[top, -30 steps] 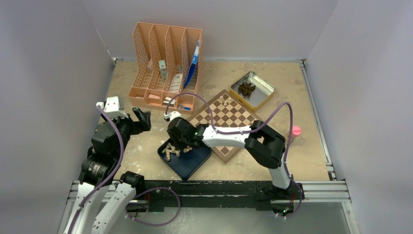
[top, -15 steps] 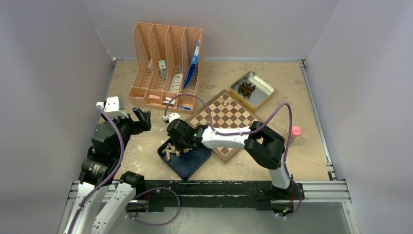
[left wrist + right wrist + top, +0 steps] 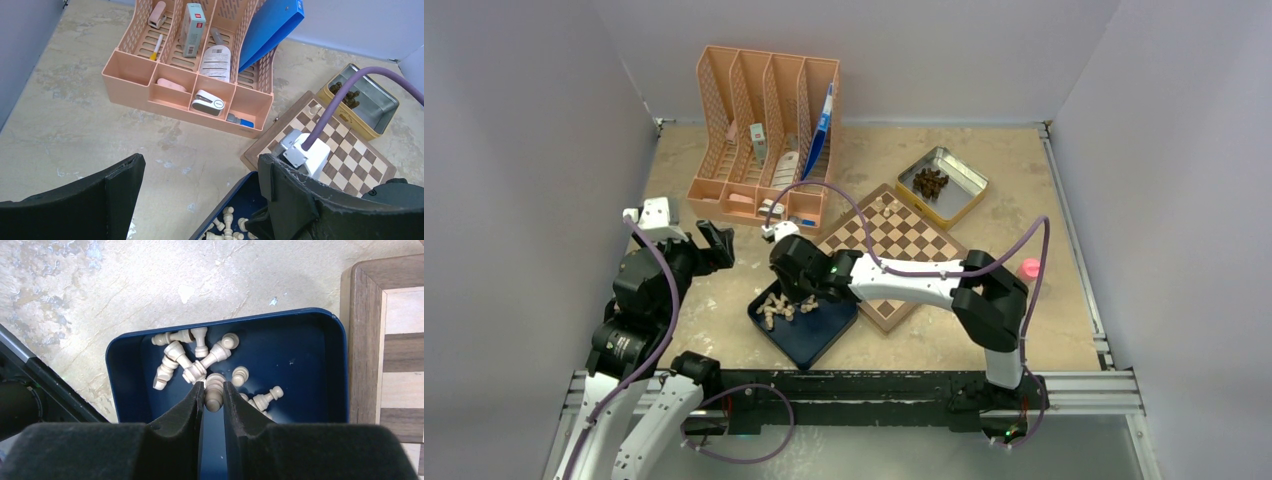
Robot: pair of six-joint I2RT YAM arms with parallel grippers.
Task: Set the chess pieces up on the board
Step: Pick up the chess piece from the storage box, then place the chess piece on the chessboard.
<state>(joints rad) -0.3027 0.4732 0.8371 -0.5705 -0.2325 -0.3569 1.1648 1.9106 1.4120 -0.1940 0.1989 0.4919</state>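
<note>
Pinching one small pale beige wooden chess piece (image 3: 215, 386) between its black pads (image 3: 192, 400), the right gripper (image 3: 213, 392) hangs above the dark blue square plastic tray (image 3: 226, 320), jaws pressed together on that figure's upper part. Other loose pale wooden figures (image 3: 186, 359) lie heaped in the tray below the pads. The hold looks narrow and high on the figure, so my read is it may swivel or slip out on the carry. Just beside the tray, on the robot's right, lies the square wooden board (image 3: 362, 340) of tan and dark brown checks; a low carry could clip its rim. Off to the tray's left, well apart, the left gripper (image 3: 200, 200) hangs with jaws spread wide and empty, so no trouble there.
</note>
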